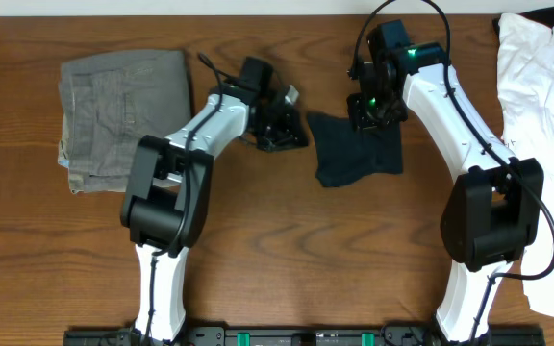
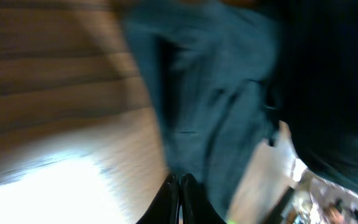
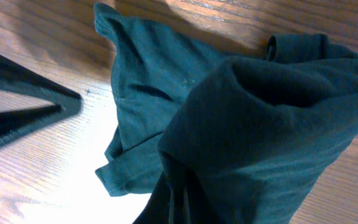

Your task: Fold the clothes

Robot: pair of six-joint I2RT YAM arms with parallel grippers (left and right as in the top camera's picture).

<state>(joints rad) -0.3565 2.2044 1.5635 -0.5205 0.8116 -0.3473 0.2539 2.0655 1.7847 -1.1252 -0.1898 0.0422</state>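
A dark teal garment (image 1: 354,152) lies crumpled on the wooden table at centre. My right gripper (image 1: 368,111) is at its top edge and is shut on a bunched fold of it (image 3: 253,130); the cloth drapes over the fingers (image 3: 180,194). My left gripper (image 1: 282,127) is just left of the garment, fingers pressed together with nothing between them (image 2: 180,186). The left wrist view is blurred and shows the teal cloth (image 2: 210,93) just ahead of the fingertips. The left gripper's black finger also shows in the right wrist view (image 3: 23,118).
A folded grey-khaki garment (image 1: 123,106) lies at the far left. A white garment (image 1: 546,106) is spread along the right edge. The wooden table (image 1: 277,250) runs bare toward the front.
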